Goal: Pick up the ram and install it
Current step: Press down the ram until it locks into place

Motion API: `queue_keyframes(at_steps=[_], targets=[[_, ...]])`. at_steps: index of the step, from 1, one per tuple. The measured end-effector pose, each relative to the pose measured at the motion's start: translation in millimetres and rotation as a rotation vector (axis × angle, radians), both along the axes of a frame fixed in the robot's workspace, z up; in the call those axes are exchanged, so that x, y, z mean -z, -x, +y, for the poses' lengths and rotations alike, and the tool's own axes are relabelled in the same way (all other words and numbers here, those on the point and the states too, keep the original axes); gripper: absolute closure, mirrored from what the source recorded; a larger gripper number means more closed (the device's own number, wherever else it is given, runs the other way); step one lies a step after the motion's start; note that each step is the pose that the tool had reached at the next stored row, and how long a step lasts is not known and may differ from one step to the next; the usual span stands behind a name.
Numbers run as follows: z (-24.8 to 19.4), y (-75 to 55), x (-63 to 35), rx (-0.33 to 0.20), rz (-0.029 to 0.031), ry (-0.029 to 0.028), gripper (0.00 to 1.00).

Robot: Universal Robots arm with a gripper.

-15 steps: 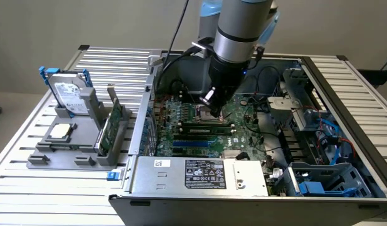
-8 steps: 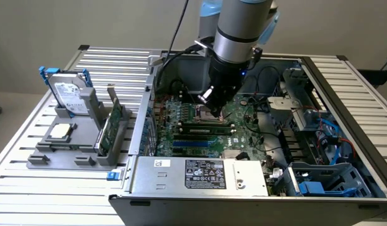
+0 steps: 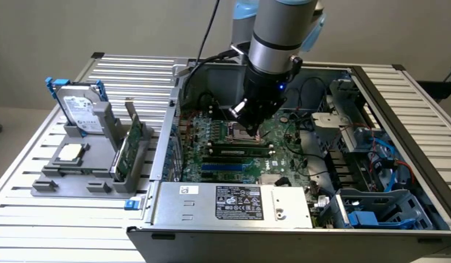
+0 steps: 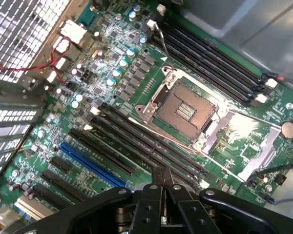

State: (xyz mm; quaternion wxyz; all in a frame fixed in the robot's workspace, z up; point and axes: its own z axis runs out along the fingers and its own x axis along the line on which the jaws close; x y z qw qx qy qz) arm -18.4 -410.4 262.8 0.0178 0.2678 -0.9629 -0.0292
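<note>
My gripper hangs inside the open computer case, low over the motherboard near the bare CPU socket. In the wrist view the two black fingertips stand pressed together, and the gripper is shut with nothing visible between them. They hover over the row of long black memory slots. A long narrow green stick with dark chips, the ram, stands in one of the slots just in front of the gripper in the exterior view.
On the exterior view's left a grey fixture holds a hard drive with blue rails, a taller green expansion card and a square chip. The power supply, drive cage and cables crowd the case.
</note>
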Motion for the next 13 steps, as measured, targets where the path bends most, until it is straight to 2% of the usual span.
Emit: queue_keyframes(at_steps=[10, 13], targets=[[0.0, 0.0, 2.6, 0.164, -0.0005, 0.0010, 0.89], [0.0, 0.0, 3.3, 0.201, -0.0038, 0.0065, 0.89]])
